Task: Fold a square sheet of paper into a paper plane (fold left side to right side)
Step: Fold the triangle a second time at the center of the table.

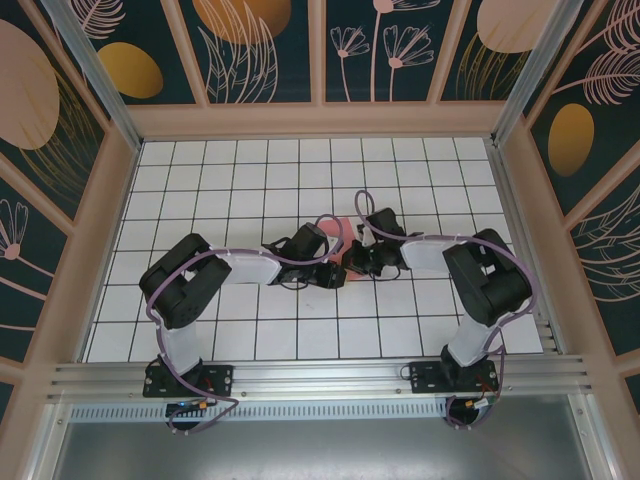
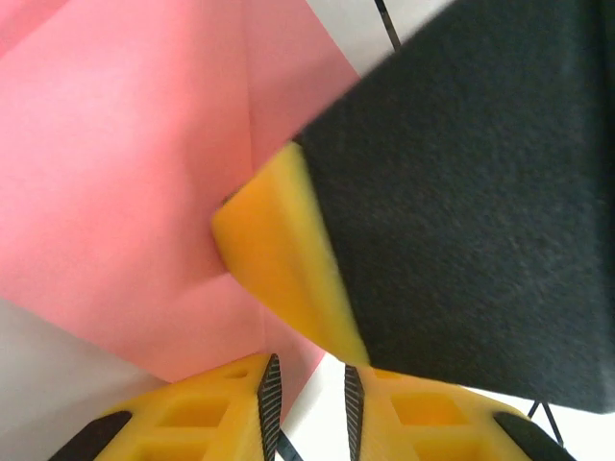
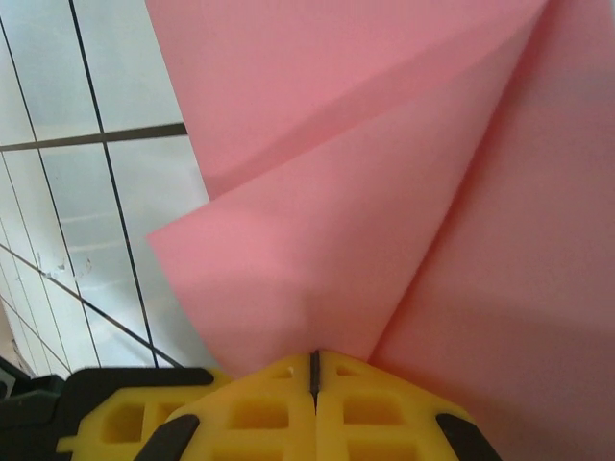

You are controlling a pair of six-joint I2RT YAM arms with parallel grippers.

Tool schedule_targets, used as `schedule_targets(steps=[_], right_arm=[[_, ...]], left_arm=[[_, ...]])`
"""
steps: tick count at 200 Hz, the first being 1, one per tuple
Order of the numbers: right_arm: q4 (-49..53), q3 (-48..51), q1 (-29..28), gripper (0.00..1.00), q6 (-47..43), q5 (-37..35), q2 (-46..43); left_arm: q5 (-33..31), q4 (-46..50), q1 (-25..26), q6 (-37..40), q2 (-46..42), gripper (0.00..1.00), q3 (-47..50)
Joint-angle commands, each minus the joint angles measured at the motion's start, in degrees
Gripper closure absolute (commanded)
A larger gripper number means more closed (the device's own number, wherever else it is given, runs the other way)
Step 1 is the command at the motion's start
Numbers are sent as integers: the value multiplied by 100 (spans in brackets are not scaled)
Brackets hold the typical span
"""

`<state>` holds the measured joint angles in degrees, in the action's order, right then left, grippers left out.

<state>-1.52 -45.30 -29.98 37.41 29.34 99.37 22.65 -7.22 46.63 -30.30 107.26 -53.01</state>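
As seen from above, both arms bent at the elbow and reaching inward, wrists meeting over the middle of the white grid table, low over the creased pink sheet of paper there. Right gripper clenched on a raised flap of the sheet. Left gripper just beside it, fingers parted by a narrow gap, closing, with a corner of the sheet ending at that gap.

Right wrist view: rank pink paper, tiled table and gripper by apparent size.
1. Pink paper: clearly largest, though it sits close to the lens.
2-3. Tiled table and right gripper: about alike, and the gripper is nearest the camera, so not ranked.
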Motion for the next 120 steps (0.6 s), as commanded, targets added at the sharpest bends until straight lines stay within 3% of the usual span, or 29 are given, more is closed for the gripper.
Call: schedule_targets(steps=[1,120], right_arm=[[145,-291,-43,96,-202,-294,151],[864,-703,187,96,-631,-1185,457]], left_arm=[[-164,599,56,-55,141,71,246],[-217,653,57,-46,132,72,292]])
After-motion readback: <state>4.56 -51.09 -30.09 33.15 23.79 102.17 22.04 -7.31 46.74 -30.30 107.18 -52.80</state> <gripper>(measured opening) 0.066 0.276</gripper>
